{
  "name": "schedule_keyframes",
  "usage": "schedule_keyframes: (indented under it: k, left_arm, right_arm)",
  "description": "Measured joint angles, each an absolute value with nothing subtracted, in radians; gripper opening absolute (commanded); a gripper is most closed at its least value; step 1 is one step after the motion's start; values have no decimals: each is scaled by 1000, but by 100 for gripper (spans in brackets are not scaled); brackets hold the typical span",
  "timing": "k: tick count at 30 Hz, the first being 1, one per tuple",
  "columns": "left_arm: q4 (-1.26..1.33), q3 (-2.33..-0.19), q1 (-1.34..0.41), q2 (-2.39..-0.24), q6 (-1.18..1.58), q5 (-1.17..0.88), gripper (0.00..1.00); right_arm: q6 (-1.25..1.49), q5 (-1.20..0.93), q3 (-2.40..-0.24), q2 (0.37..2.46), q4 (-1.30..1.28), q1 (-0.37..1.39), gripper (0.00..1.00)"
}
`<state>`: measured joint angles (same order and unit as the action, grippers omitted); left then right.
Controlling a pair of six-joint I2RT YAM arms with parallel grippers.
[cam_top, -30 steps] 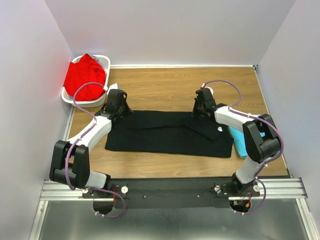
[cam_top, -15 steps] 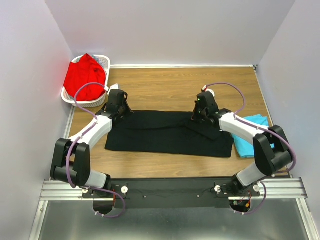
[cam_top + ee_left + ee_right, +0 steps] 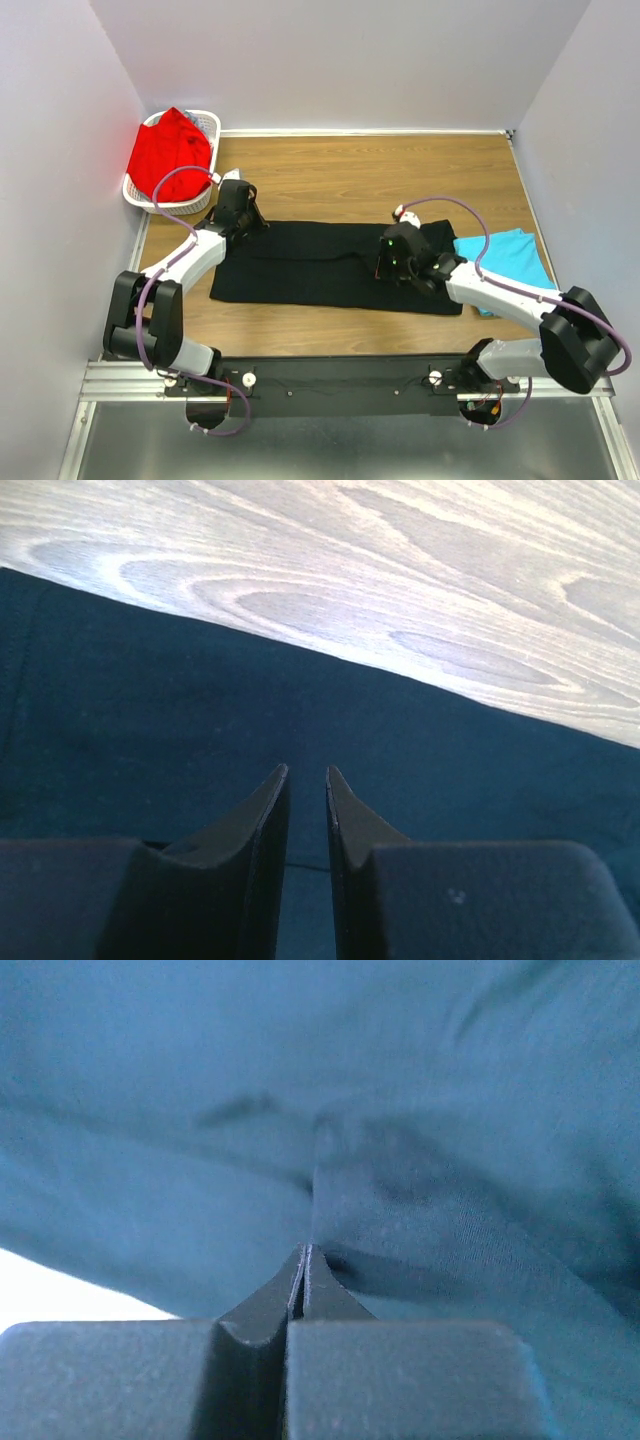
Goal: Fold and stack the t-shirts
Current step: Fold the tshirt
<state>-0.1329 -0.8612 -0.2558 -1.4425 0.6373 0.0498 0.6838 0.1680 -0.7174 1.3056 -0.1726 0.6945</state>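
On the table (image 3: 350, 170), your right gripper (image 3: 303, 1260) is shut but empty above the black shirt (image 3: 300, 270), mid-fold; your left gripper (image 3: 305, 775) stands slightly parted, seemingly empty; next, lower the right gripper and grasp the cloth.

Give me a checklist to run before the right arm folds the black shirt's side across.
1. Right end effector shut on the black t-shirt: not ok, it is shut on nothing, above the cloth.
2. Left end effector gripping that shirt's far edge: not ok, its jaws stand narrowly apart over the cloth.
3. Black t-shirt lying flat: not ok, bunched by the right end effector.
4. Turquoise t-shirt outside the fold path: ok, it lies to the right.
5. Red t-shirt out of the way: ok, in the basket.
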Motion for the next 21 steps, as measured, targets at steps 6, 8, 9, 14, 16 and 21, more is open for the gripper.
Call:
schedule_keyframes:
  k: [6, 8, 9, 14, 16, 21]
  left_arm:
    - [-118, -859, -256, -1467, 641, 30, 28]
    - [-114, -858, -257, -1472, 642, 27, 28]
    - [-113, -858, -257, -1473, 643, 25, 28]
    - [-112, -855, -258, -1474, 644, 22, 28]
    - [-111, -855, -258, -1474, 643, 21, 28]
    - [-109, -852, -269, -1474, 643, 6, 28]
  right_arm:
    - [727, 185, -661, 1290, -186, 754, 4]
    - [735, 196, -662, 1290, -185, 760, 4]
    - [739, 200, -663, 1293, -185, 765, 4]
    - [755, 216, -688, 1353, -184, 787, 5]
    - [758, 220, -694, 1367, -184, 789, 14]
    - [745, 242, -702, 1362, -187, 791, 34]
